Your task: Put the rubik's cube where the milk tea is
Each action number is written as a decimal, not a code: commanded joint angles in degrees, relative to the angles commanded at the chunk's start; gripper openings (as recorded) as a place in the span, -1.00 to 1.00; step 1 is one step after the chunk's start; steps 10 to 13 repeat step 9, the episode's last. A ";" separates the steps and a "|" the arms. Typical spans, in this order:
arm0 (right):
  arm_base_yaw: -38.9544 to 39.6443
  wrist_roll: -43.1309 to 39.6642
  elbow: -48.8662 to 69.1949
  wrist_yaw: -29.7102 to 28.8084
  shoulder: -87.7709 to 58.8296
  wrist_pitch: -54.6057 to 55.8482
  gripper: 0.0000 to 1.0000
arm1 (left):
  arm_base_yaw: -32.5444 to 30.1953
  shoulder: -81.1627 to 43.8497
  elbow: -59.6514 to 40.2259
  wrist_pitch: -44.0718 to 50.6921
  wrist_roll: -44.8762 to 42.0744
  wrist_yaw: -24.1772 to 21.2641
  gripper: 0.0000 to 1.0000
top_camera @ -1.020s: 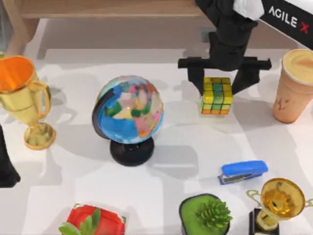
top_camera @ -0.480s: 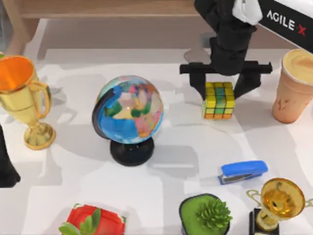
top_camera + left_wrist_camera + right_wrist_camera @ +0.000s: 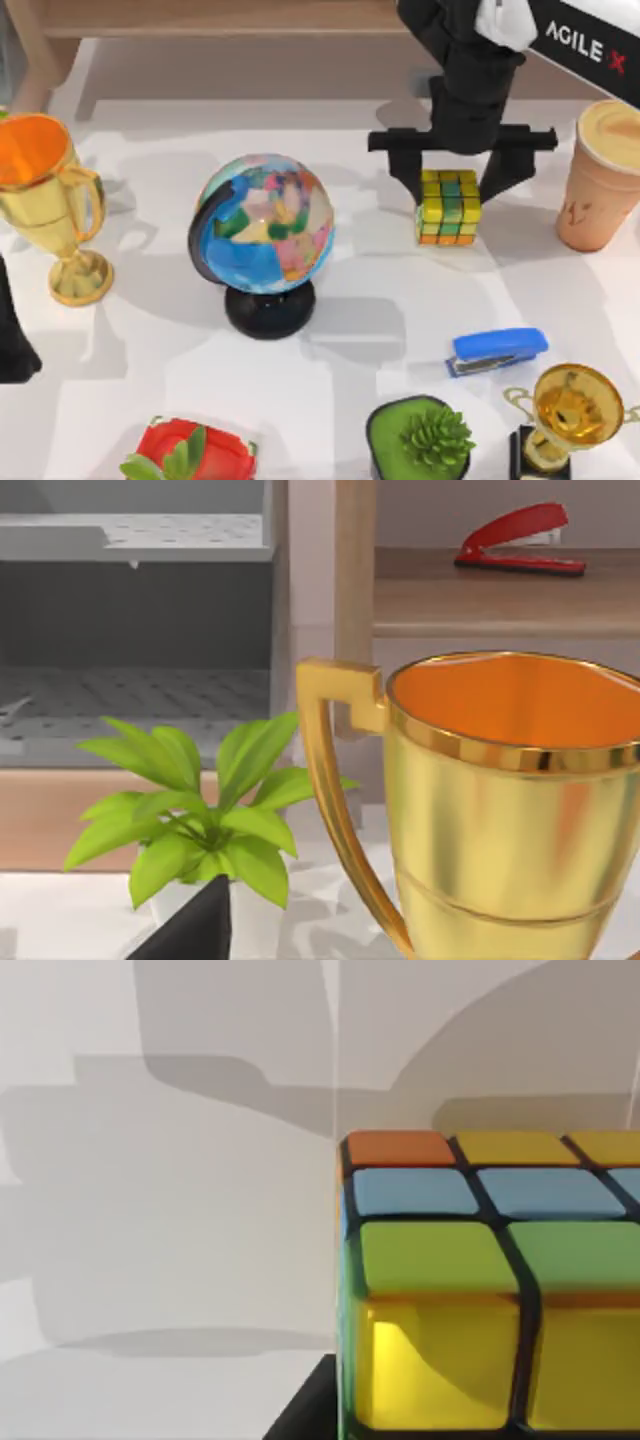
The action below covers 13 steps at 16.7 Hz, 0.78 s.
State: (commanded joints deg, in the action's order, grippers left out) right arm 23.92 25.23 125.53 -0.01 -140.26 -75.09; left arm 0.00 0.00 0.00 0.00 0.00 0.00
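Right gripper (image 3: 449, 183) carried the small yellow-green-orange rubik's cube (image 3: 448, 207) a bit rightward since a second ago; jaws clamp it, upper right of frame. Peach milk tea cup (image 3: 602, 178) occupies its spot near the right edge, so that'll need clearing.

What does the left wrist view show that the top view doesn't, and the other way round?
Left wrist view adds a red stapler on a wooden shelf. Top view adds the right gripper closed on the rubik's cube, the milk tea at the table's right, a globe, a blue stapler and the left arm parked at the left edge. Both share the orange-lined gold trophy.
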 joint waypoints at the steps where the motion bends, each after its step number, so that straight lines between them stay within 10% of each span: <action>1: 0.00 0.00 0.00 0.00 0.00 0.00 0.66 | 0.00 0.00 0.00 0.00 0.00 0.00 1.00; 4: 0.00 0.00 0.00 0.00 0.00 0.00 1.00 | 0.00 0.00 0.00 0.00 0.00 0.00 1.00; 13: 0.00 0.00 0.00 0.00 0.00 0.00 1.00 | 0.00 0.00 0.00 0.00 0.00 0.00 1.00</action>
